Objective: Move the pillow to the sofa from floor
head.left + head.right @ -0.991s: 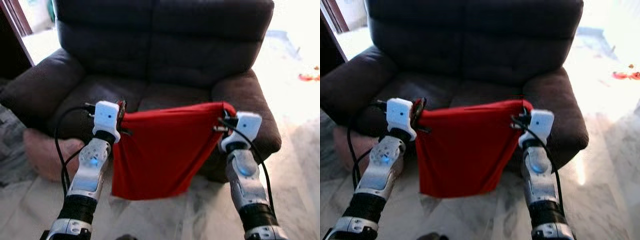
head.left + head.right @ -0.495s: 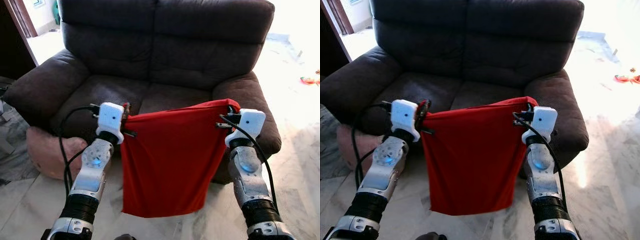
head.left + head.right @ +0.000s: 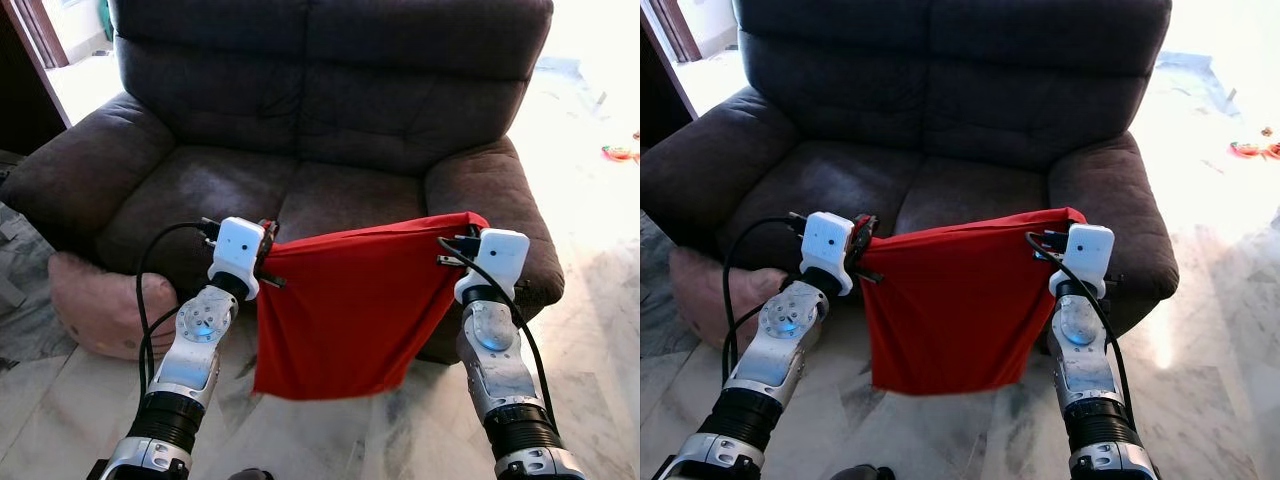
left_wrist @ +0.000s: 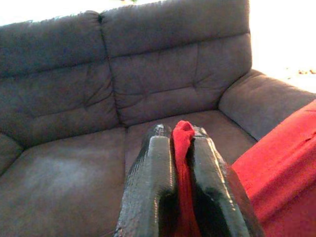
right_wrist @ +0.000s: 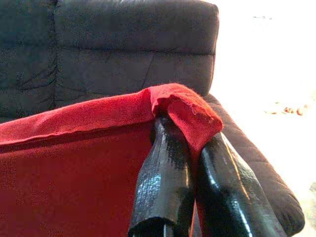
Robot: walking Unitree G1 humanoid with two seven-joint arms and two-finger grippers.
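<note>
1. You have the red pillow cover (image 3: 345, 310) hanging in the air between both arms, stretched across its top edge and drooping loosely below, in front of the sofa (image 3: 320, 120).
2. Your left gripper (image 4: 180, 136) is closed on one top corner of the cloth. In the left wrist view a thin fold of red sits pinched between the two black fingers (image 4: 153, 182), with its tip poking out just past the fingertips.
3. Your right gripper (image 5: 190, 131) is closed on the other top corner. In the right wrist view the red corner is folded over the fingertips like a small cap, and the cloth runs away from it in a taut hem.
4. The cloth's top edge is level with the front of the seat cushions; its lower edge hangs above the marble floor (image 3: 600, 330) and does not touch it.
5. The sofa is dark brown, two seats wide, straight ahead of you, with its right armrest (image 3: 500, 190) just behind your right gripper.
6. A pink cushion (image 3: 100, 305) lies on the floor against the sofa's left front corner, near your left arm.
</note>
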